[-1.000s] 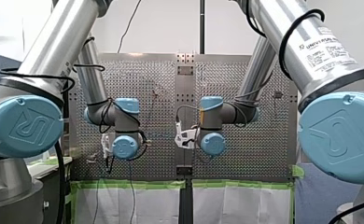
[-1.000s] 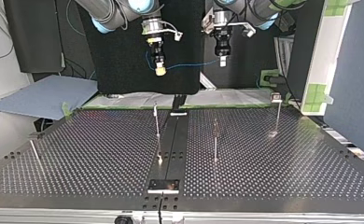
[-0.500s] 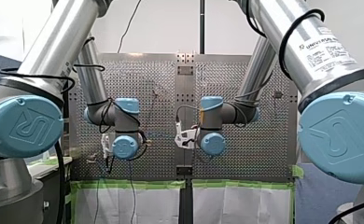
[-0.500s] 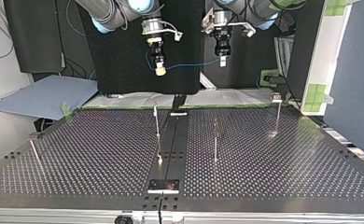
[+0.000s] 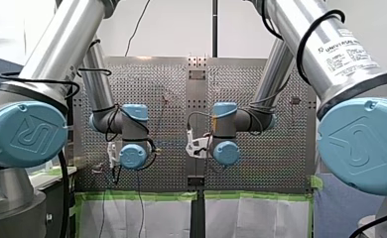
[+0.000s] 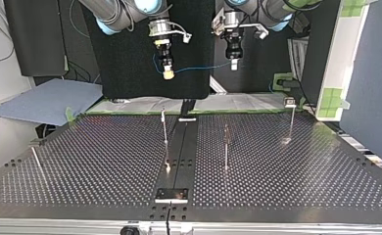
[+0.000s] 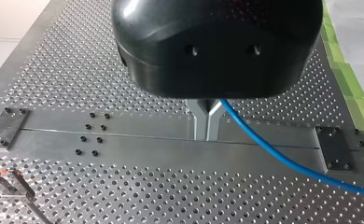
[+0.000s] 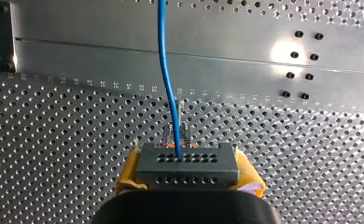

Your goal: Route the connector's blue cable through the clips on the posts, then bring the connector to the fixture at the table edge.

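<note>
Connector (image 8: pixel 188 163) up in the air, clamped flat between the yellow pads of my right gripper (image 6: pixel 168 73), well above the bench (image 6: pixel 106 156). Out of its middle hole, blue cable (image 8: pixel 167 79), off toward twelve o'clock in the right wrist view. In the top view, across to three o'clock and into my left gripper (image 7: pixel 207 134): metal fingers together, pinching the cable near their root.

None of the posts touched yet. Nearest clip post (image 6: pixel 164 128) down at six o'clock from the connector, a second (image 6: pixel 226 147) at six from my left gripper, a third (image 6: pixel 291 122) out between four and five.

Looks like the carry toward the first clip. To do it well: hold the span taut but not strained, lower both grippers together, come in level with the clip mouth, slide sideways rather than stab down. Mind the thin posts, likely to bend.

Writing: label (image 5: pixel 348 54) on my right arm beginning "UNIVERSAL", UR logo on the blue joint caps (image 5: pixel 30 134). Tiny marks beside the rail (image 8: pixel 101 51), too small to read.
</note>
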`<action>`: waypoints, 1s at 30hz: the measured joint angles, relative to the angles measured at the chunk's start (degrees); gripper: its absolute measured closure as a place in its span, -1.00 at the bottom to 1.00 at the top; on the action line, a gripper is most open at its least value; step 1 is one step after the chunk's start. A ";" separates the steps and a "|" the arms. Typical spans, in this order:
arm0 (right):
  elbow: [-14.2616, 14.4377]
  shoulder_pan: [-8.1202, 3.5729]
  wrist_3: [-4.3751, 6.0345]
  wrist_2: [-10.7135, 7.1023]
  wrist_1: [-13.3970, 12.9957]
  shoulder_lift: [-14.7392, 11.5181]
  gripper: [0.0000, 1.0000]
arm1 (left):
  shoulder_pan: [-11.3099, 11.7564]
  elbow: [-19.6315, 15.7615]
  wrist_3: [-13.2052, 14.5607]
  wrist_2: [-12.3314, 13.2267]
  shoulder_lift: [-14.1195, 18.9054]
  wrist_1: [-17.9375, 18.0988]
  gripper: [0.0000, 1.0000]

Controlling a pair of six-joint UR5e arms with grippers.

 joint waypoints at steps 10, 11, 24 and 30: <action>0.00 -0.01 -0.04 -0.01 0.00 -0.01 1.00 | 0.08 0.00 -0.03 0.00 0.00 -0.01 1.00; 0.00 0.00 -0.04 0.00 0.00 -0.01 1.00 | 0.08 0.00 -0.03 0.00 0.00 -0.01 1.00; -0.06 -0.06 -0.06 0.06 0.06 0.04 1.00 | 0.25 -0.17 -0.09 0.10 -0.18 0.15 1.00; -2.19 -1.07 -0.11 0.56 2.19 2.19 1.00 | 0.82 -1.27 -0.19 0.33 -2.71 1.03 1.00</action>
